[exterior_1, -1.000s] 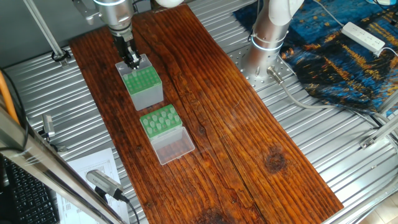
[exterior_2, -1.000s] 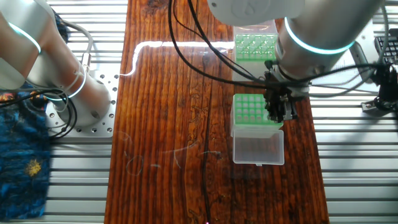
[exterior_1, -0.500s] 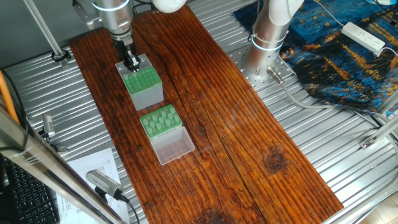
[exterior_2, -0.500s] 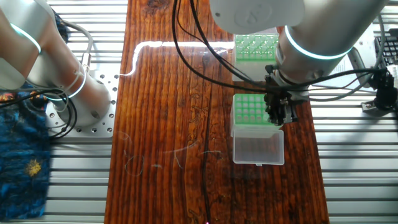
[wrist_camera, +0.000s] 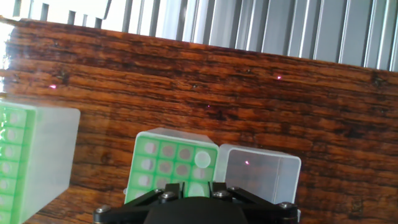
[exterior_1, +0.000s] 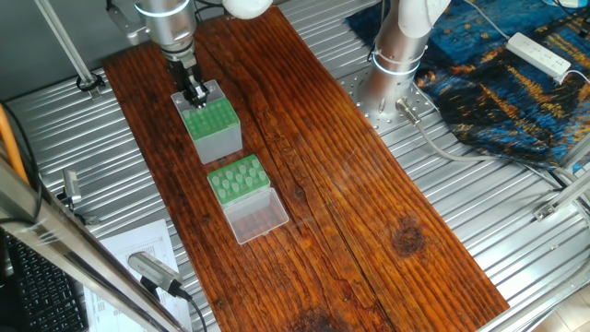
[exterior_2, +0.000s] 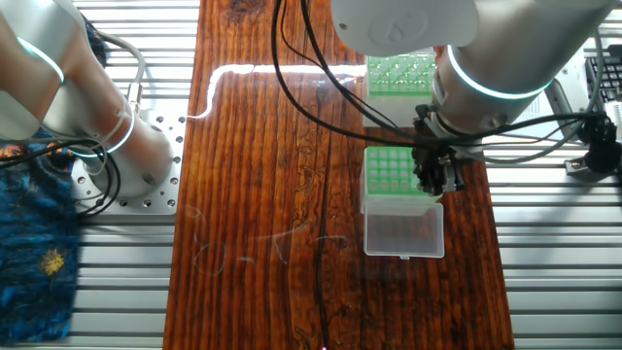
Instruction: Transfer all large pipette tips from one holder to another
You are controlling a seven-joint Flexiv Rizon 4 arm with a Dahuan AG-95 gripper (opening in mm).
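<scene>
Change: the gripper (exterior_1: 194, 93) has barely shifted over the last second, still low at the one holder (exterior_1: 214, 129).
Claw: fingers look close together; whether they grip anything, cannot tell.
Position: over the holder's far end, away from another (exterior_1: 224, 185).
Large pipette tips (exterior_1: 241, 173): standing in the low rack, well apart from the claw.
Lid (exterior_1: 256, 215): open, lying flat beside the rack.
</scene>
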